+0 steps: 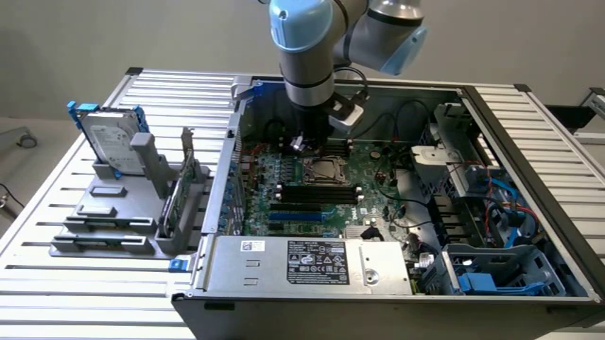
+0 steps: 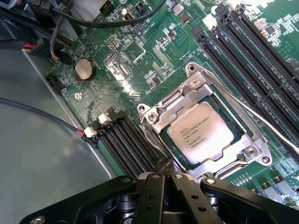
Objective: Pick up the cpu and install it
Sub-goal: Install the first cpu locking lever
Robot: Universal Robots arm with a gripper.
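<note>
The gripper (image 2: 164, 164) is closed, with its 2 black fingers pressed together and nothing between them. It hangs low inside the computer case (image 1: 492, 120), and its tips are just beside one edge of the socket frame (image 2: 194, 86). I cannot tell if they touch it.

The cpu (image 2: 201, 133) lies flat in the socket, shiny grey side up. The metal frame goes all around it. A thin metal lever (image 2: 254, 116) runs along one side of the frame.

Long black slots (image 2: 126, 144) lie on the green board (image 2: 140, 46) on both sides of the socket. A round silver battery (image 2: 84, 70) sits farther off on the board.

In the exterior view the arm (image 1: 307, 64) comes down from above into the open case. On the exterior view's left, outside the case, a hard drive (image 1: 109, 138) with blue brackets stands up in a grey holder (image 1: 104, 219) on the slatted table (image 1: 57, 283).
</note>
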